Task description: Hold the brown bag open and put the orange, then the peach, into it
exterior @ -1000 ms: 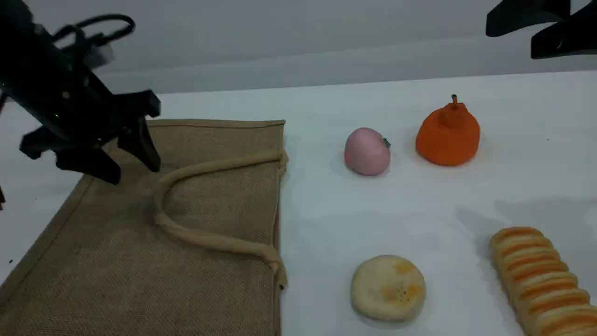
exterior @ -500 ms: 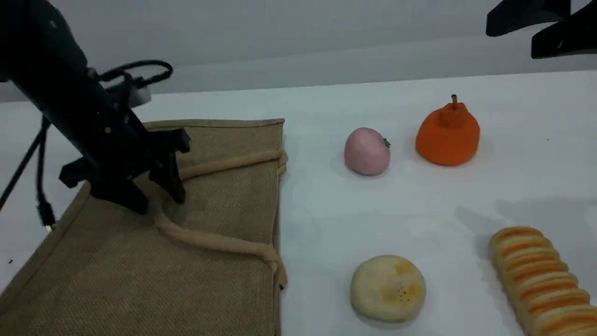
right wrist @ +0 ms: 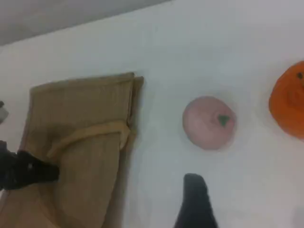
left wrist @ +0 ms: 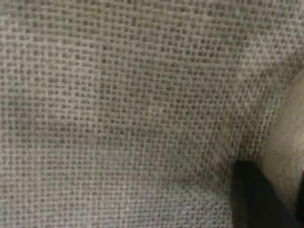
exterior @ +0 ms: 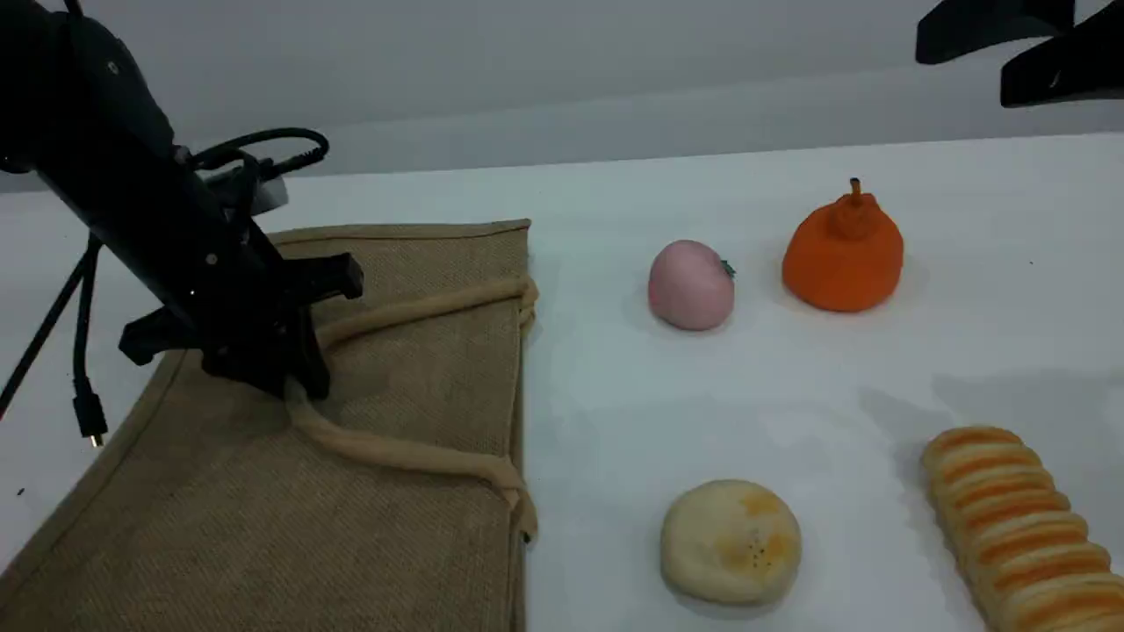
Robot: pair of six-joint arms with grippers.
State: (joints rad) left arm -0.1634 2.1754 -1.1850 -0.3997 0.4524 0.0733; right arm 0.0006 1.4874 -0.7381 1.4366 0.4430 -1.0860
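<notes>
The brown bag (exterior: 413, 377) lies flat on the white table at the left, its mouth edge toward the fruits. My left gripper (exterior: 303, 386) presses down on it, shut on the bend of the upper beige handle (exterior: 413, 307). The left wrist view is filled with jute weave (left wrist: 133, 104), with the handle (left wrist: 285, 152) beside one dark fingertip (left wrist: 251, 194). The pink peach (exterior: 691, 285) and the orange (exterior: 843, 254) sit side by side to the right of the bag. High at the top right, my right gripper (exterior: 959, 75) hangs open above the orange (right wrist: 289, 99) and peach (right wrist: 209, 122).
A flat cream bun (exterior: 731, 542) lies near the front, below the peach. An orange-striped bread loaf (exterior: 1019, 527) lies at the front right corner. A black cable (exterior: 83, 386) dangles from the left arm over the table's left side.
My left gripper came down to the right onto the bag and closed its fingers on the handle's bend; the bag's top edge shifted slightly. The right gripper and the fruits stayed put.
</notes>
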